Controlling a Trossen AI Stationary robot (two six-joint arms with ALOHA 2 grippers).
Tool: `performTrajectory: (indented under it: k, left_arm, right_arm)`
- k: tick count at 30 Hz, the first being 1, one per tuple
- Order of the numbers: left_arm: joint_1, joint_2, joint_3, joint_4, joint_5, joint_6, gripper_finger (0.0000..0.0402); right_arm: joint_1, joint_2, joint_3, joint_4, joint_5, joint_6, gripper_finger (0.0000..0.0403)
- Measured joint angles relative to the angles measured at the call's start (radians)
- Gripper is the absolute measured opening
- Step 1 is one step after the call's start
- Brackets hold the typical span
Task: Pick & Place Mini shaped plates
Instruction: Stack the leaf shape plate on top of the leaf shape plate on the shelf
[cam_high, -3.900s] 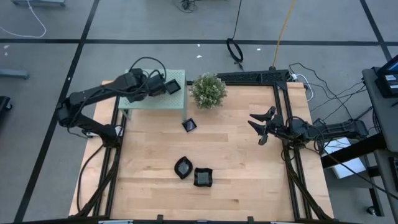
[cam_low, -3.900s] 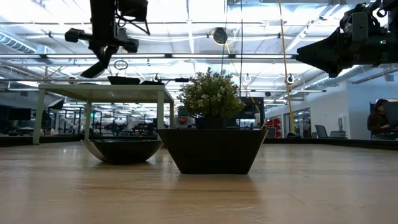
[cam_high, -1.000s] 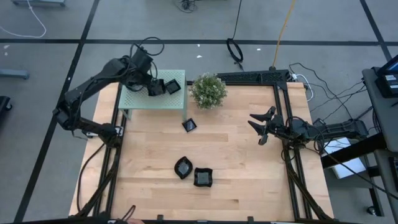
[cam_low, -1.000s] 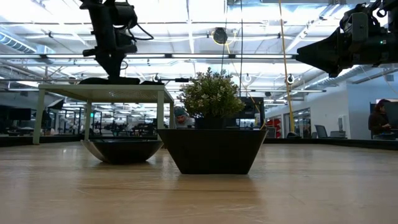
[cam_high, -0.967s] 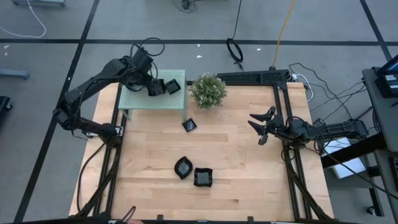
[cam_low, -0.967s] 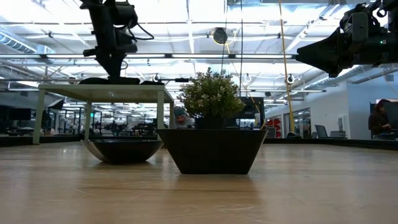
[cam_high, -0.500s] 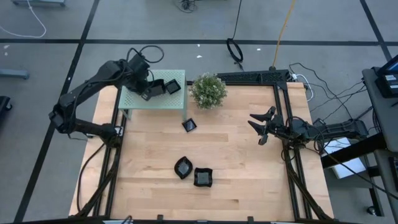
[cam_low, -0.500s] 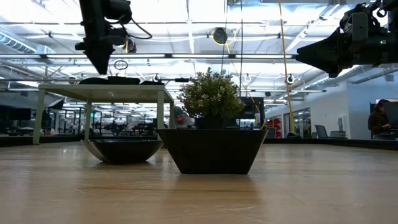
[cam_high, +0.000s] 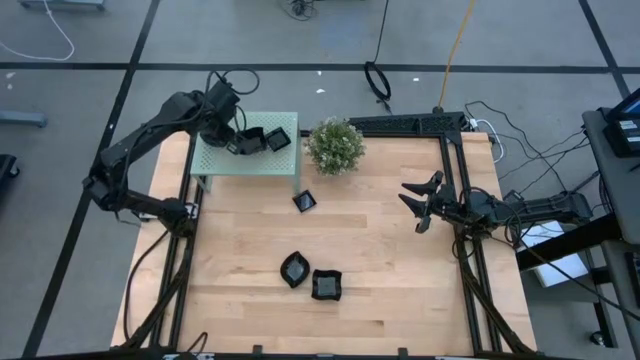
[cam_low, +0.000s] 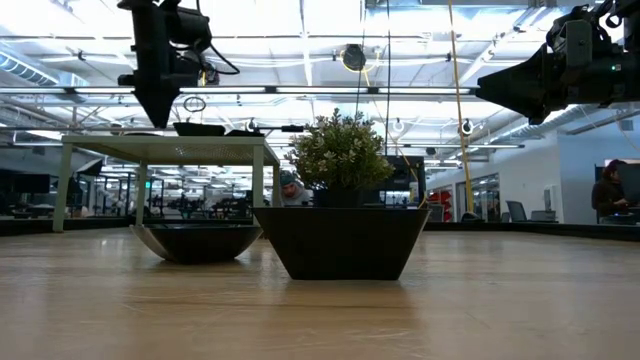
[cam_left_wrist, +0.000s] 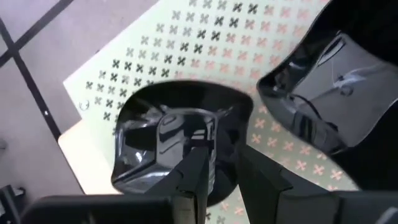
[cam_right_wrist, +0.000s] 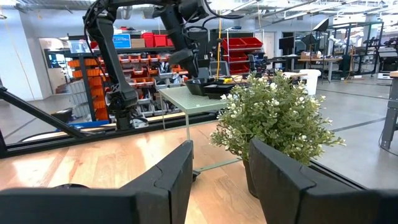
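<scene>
The left tool (cam_high: 238, 146) hangs over the little green stand (cam_high: 250, 160), its fingers close together just above a black plate (cam_left_wrist: 180, 134). Three more plates (cam_high: 312, 284) lie on the tabletop (cam_high: 400, 290). The right tool (cam_high: 418, 205) waits with fingers apart.

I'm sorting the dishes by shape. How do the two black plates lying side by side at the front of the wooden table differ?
The left front plate has a wavy, rounded rim; the right front plate is square with straight edges. In the low view the wavy one is a shallow curved bowl, the square one deeper with slanted flat walls. Both are black, glossy and upright on the table.
</scene>
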Motion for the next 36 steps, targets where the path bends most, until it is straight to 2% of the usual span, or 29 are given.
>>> performTrajectory:
  k: [4, 9, 13, 17, 20, 25, 28, 36]
  left_arm:
    - [-0.014, -0.004, 0.0, 0.014, 0.048, -0.001, 0.0085]
    - [-0.056, -0.031, 0.0, 0.043, 0.171, -0.037, 0.0085]
    - [-0.126, -0.057, 0.0, 0.074, 0.284, -0.092, 0.0085]
    - [-0.233, -0.062, 0.0, 0.16, 0.34, -0.164, 0.0085]
    - [-0.316, -0.062, 0.0, 0.236, 0.341, -0.238, 0.0085]
    - [-0.462, -0.043, 0.0, 0.355, 0.26, -0.411, 0.0085]
    - [-0.557, -0.033, 0.001, 0.36, 0.23, -0.478, 0.0085]
    - [-0.844, 0.042, -0.001, 0.265, 0.228, -0.574, 0.0085]
  right_arm:
    - [0.0, 0.0, 0.0, 0.0, 0.0, 0.0, 0.0144]
    - [0.0, 0.0, 0.0, 0.0, 0.0, 0.0, 0.0144]
    - [0.0, 0.0, 0.0, 0.0, 0.0, 0.0, 0.0144]
    - [0.0, 0.0, 0.0, 0.0, 0.0, 0.0, 0.0144]
    - [0.0, 0.0, 0.0, 0.0, 0.0, 0.0, 0.0144]
    - [0.0, 0.0, 0.0, 0.0, 0.0, 0.0, 0.0144]
    - [0.0, 0.0, 0.0, 0.0, 0.0, 0.0, 0.0144]
    - [0.0, 0.0, 0.0, -0.001, 0.0, 0.0, 0.0144]
